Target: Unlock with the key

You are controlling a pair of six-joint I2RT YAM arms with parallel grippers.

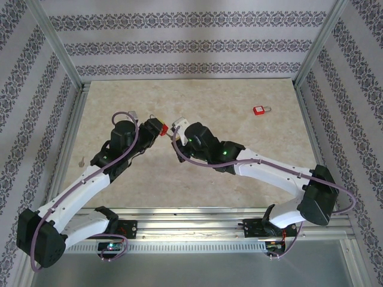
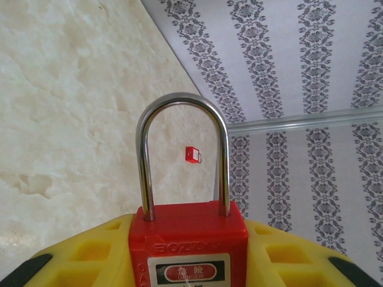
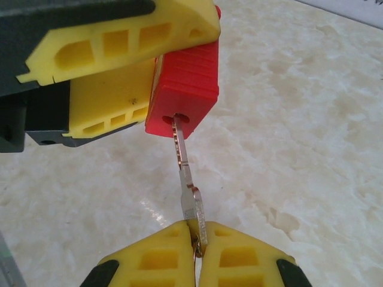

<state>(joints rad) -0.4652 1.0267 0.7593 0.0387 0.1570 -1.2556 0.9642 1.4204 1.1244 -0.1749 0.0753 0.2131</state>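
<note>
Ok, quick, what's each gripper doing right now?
Left gripper: closed on the red padlock.
Right gripper: shut on the key, its tip in the keyhole.

The left gripper [image 1: 154, 128] and the right gripper [image 1: 178, 127] meet side by side above the middle of the table [image 1: 197, 191]. A padlock [image 2: 188, 239] sits between the left gripper's fingers with its loop sticking out past them, and a key [image 3: 184, 167] sits between the right gripper's fingers with its tip at the hole under the padlock. A 2nd padlock [image 1: 260, 110] lies far off, behind and to the right, and a small thing [image 1: 81, 160] lies by the table's left edge.
</note>
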